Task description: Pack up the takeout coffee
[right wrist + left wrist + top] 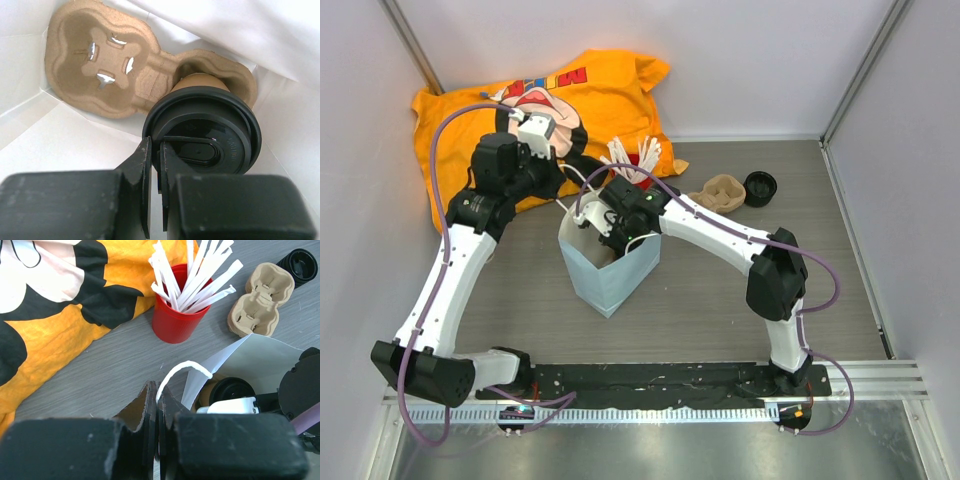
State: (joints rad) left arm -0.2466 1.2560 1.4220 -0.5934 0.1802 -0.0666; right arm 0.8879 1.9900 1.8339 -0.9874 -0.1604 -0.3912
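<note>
Your left gripper [157, 397] was squeezed shut on the handle of the white paper bag [610, 285]. The bag stood open in the middle of the worktop [720, 300].

Your right gripper [155, 150] was down inside the bag. Its jaws were narrow and pinched the near rim of the black lid [220, 125] on the coffee cup [200, 82]. The coffee cup sat in one hole of a cardboard tray [100, 65] on the bag's floor. The tray's other hole lay at 10 o'clock from the cup.

Seen from above, a red cup [172, 322] of white sticks [195, 275] stood at 12 o'clock from the bag. A second tray [260, 300] lay at 2 o'clock, with some black lids [300, 265] just past it. An orange cloth [470, 110] lay at 10 o'clock.
</note>
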